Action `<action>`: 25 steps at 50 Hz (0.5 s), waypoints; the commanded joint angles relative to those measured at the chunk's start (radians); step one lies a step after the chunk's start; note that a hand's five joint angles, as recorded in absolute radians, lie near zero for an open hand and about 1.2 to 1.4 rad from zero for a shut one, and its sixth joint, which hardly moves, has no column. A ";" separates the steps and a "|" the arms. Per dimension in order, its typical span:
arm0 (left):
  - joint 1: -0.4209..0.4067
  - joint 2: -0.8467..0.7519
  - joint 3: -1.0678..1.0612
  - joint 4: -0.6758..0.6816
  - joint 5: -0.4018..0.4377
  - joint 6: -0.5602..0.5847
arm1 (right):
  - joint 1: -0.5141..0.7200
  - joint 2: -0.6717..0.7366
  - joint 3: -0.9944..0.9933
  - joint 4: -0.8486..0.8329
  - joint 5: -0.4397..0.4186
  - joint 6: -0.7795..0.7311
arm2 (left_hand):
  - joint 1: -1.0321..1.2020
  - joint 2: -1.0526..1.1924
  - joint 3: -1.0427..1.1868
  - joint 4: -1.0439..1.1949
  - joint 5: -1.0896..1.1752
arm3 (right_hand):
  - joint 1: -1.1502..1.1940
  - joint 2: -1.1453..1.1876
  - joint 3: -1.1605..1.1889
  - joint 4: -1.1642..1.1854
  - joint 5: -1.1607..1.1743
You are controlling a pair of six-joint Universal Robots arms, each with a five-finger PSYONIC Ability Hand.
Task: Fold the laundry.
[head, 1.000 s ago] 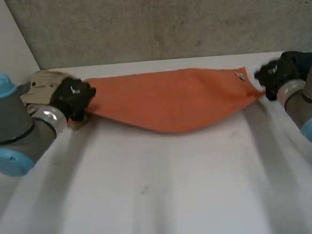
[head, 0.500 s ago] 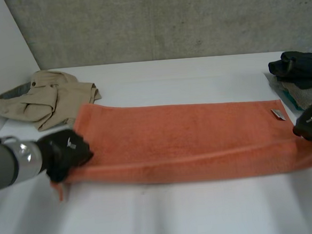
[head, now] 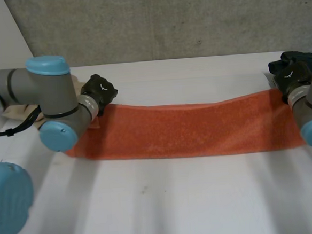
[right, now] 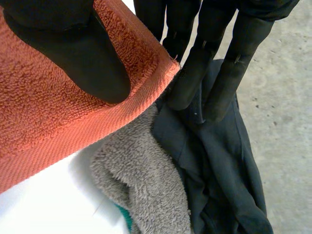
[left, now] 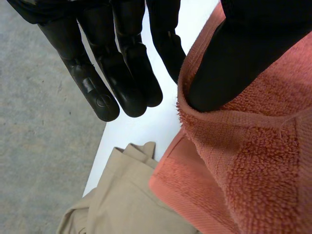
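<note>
The orange terry towel [head: 189,131] lies as a long band across the white table [head: 167,207], its far edge raised and sagging slightly in the middle. The left hand [head: 99,91] grasps the towel's left far corner between thumb and fingers. The right hand [head: 288,75] pinches the right far corner the same way.

This looks like a lengthwise fold being laid. Next, both corners should come down level, edges matched, before the hands let go.

A beige garment [left: 122,204] lies just beside the towel's left end. A grey fleece [right: 141,190] and a dark garment [right: 219,161] lie beside its right end. No label or writing is legible.
</note>
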 commanded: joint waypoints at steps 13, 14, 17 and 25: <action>-0.060 -0.075 0.169 -0.005 -0.042 -0.061 | 0.056 0.139 -0.124 -0.145 0.078 0.075 | -0.986 -1.023 -1.017 -1.026 -0.995 | -0.960 -1.003 -1.014 -1.021 -1.015; -0.062 -0.074 0.167 -0.005 -0.054 -0.064 | 0.056 0.134 -0.121 -0.147 0.078 0.083 | -0.986 -1.023 -1.017 -1.026 -0.995 | -0.960 -1.003 -1.014 -1.021 -1.015; -0.057 -0.069 0.158 0.002 -0.103 -0.072 | 0.062 0.116 -0.104 -0.151 0.076 0.117 | -0.986 -1.023 -1.017 -1.026 -0.995 | -0.960 -1.003 -1.014 -1.021 -1.015; -0.048 -0.013 0.072 -0.008 -0.116 -0.113 | 0.070 0.067 -0.038 -0.142 0.049 0.164 | -0.986 -1.023 -1.017 -1.026 -0.995 | -0.960 -1.003 -1.014 -1.021 -1.015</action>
